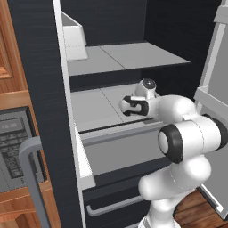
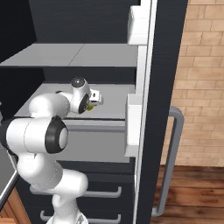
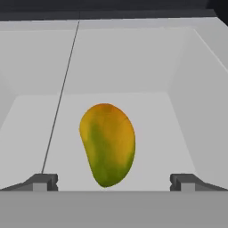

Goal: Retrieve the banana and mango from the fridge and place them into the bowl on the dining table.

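The gripper (image 3: 114, 182) is hovering wide open, holding nothing — the mango (image 3: 107, 144) sitting mid-frame between its tips; closing off-centre on that smooth skin risks squirting it away.

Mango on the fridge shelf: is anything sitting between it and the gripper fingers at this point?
Nothing visible does. In the hand view the mango lies alone on the grey shelf, centred ahead of the open gripper, with bare shelf on both sides and no other item in front of it.
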